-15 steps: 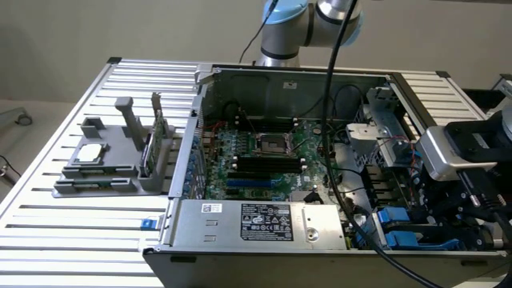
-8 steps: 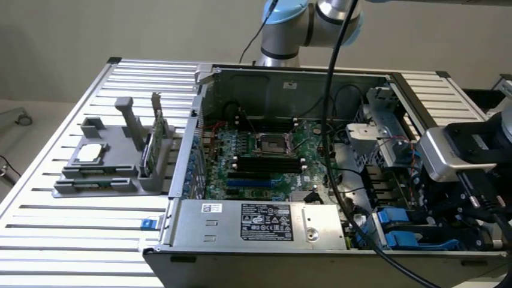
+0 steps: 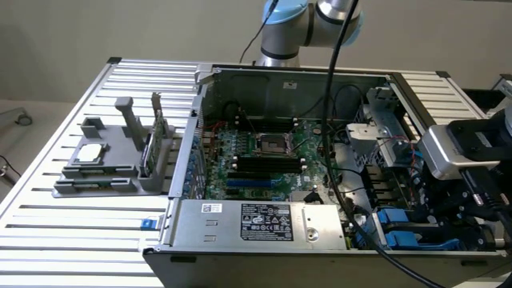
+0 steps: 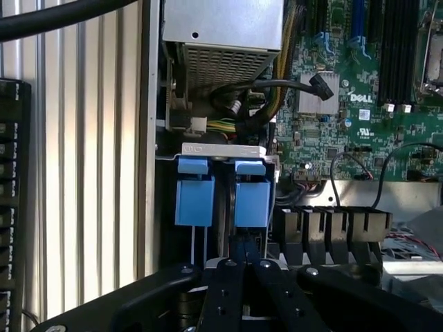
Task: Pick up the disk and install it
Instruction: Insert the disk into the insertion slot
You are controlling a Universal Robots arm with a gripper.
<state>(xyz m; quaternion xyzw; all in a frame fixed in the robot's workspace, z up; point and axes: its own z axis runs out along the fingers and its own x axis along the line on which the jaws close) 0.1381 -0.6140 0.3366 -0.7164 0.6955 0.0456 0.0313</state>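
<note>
The disk (image 3: pixel 394 218) sits down in the drive bay at the near corner of the open computer case (image 3: pixel 288 73), on the exterior view's right. Only its blue carrier shows there, just beside a second blue carrier (image 3: pixel 406 241), and its silver body is hidden in the bay. The gripper (image 3: pixel 448 207) hangs low over that corner with a silver camera box (image 3: pixel 448 150) on its wrist, and its tips are hidden behind its own black body. The robot arm (image 3: pixel 308 27) rises behind the case, and a black cable (image 3: pixel 336 120) runs from it across the motherboard (image 3: pixel 264 162). A boxed power supply (image 3: pixel 256 222) with a white label fills the near side of the case. The case stands on a ridged metal desk (image 3: pixel 72 228). Well apart on the exterior view's left, a grey holder (image 3: pixel 104 177) carries a small square silver chip (image 3: pixel 92 152) and an upright card (image 3: pixel 157 129). In the wrist view the two blue carrier ends stand side by side under a white bar (image 4: pixel 223 149), and the disk (image 4: pixel 251 200) is the one nearer the motherboard. The jaws are closed together to a narrow point. Their tips meet at the lower edge of the disk's carrier, close to the gap between the two blue ends. Whether they press on it or merely touch it I cannot tell. A row of black connectors (image 4: pixel 332 225) lies just beside the bay.
</note>
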